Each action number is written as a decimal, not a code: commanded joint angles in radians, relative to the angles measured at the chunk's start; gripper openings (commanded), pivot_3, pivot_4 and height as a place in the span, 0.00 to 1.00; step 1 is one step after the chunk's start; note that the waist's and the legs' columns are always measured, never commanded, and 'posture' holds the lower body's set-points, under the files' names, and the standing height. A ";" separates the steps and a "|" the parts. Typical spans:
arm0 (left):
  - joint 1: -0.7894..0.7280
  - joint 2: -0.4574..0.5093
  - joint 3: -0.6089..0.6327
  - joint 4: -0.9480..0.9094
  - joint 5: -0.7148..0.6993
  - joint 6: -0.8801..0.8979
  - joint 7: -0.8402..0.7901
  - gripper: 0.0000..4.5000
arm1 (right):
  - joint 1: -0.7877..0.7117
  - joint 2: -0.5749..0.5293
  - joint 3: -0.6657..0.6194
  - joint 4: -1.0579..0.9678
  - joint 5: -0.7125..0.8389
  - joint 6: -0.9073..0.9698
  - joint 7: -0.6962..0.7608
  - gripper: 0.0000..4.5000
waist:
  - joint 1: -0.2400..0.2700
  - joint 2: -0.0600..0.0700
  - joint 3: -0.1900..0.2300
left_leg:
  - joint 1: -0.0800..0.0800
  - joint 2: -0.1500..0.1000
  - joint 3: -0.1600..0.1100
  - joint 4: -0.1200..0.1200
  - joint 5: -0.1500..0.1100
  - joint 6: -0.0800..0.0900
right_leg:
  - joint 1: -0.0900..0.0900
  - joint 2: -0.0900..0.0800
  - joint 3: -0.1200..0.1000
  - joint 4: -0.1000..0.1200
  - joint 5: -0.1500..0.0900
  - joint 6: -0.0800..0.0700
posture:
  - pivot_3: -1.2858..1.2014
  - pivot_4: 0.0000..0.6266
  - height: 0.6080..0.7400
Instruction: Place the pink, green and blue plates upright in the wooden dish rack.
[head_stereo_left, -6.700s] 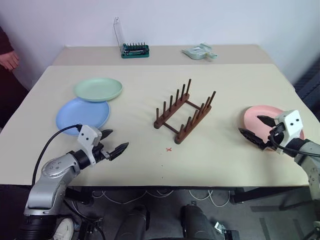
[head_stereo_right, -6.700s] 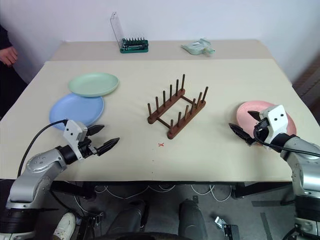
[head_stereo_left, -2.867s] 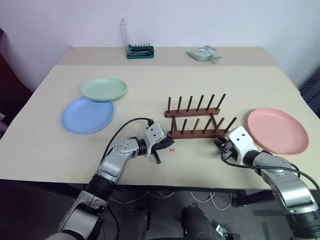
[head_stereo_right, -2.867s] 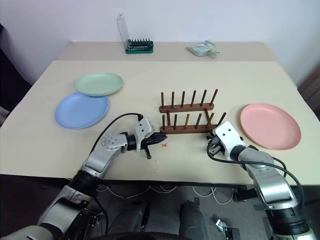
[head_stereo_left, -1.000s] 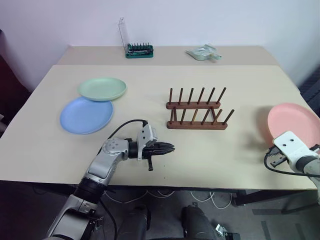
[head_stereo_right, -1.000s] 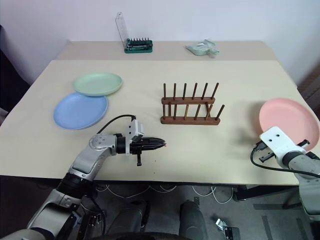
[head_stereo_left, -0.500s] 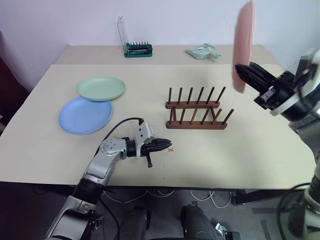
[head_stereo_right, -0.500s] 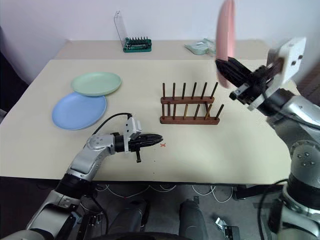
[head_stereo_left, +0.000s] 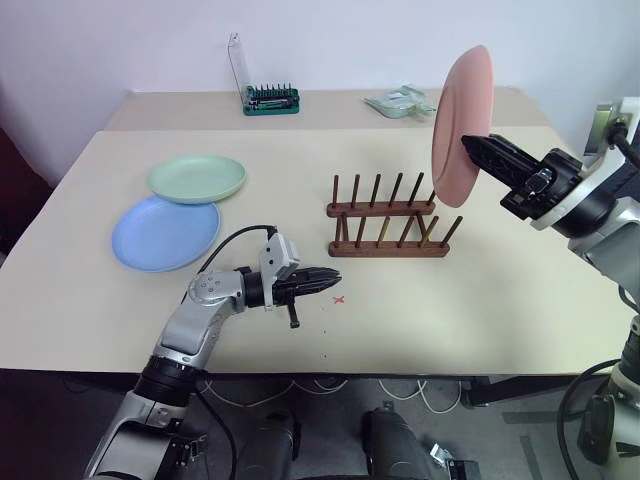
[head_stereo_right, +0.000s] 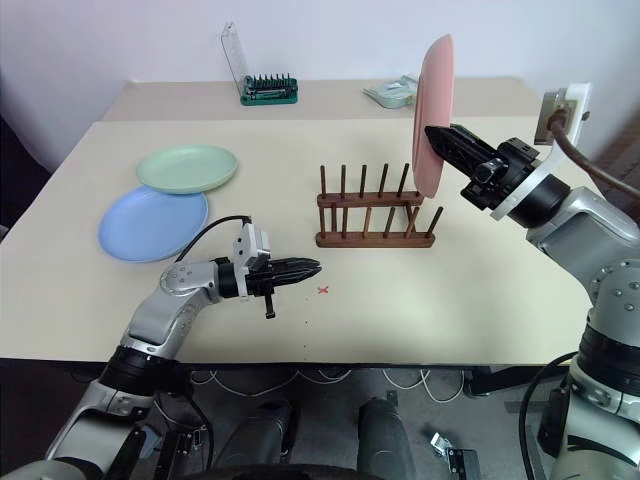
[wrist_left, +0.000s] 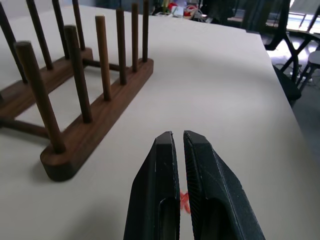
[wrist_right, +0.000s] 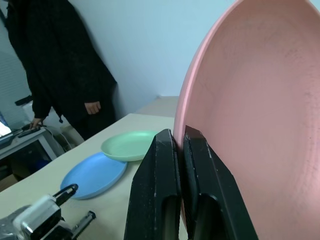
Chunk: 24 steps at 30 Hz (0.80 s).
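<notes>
Our right tool (head_stereo_right: 441, 135) pinches the round pink plastic plate (head_stereo_left: 459, 122) upright by its rim, above the dark brown wooden dish rack (head_stereo_left: 388, 222); our left tool (head_stereo_left: 330, 281), closed and empty, hovers over bare desk (head_stereo_left: 480, 300).

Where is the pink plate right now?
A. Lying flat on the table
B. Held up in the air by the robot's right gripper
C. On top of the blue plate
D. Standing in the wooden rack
B: the right gripper pinches the pink plate on edge, above the wooden dish rack.
</notes>
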 joint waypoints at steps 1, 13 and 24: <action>0.013 0.010 0.017 -0.036 -0.017 0.001 0.003 0.06 | 0.006 -0.011 -0.021 0.019 0.025 0.002 0.024 0.00 | 0.001 0.000 0.000 | 0.000 0.000 0.000 0.000 0.000 0.000 | 0.000 0.000 0.000 0.000 0.000 0.000 | 0.52 0.24 1.00; 0.015 0.014 0.016 -0.034 -0.012 -0.004 0.006 0.06 | 0.033 0.001 -0.013 0.116 -0.013 0.020 0.057 0.00 | 0.002 0.000 0.000 | 0.000 0.000 0.000 0.000 0.000 0.000 | 0.000 0.000 0.000 0.000 0.000 0.000 | 0.52 0.24 1.00; 0.015 0.009 0.010 -0.032 -0.004 -0.009 0.017 0.06 | 0.037 -0.004 -0.026 0.196 -0.048 0.002 0.088 0.55 | 0.002 0.000 0.000 | 0.000 0.000 0.000 0.000 0.000 0.000 | 0.000 0.000 0.000 0.000 0.000 0.000 | 0.52 0.24 1.00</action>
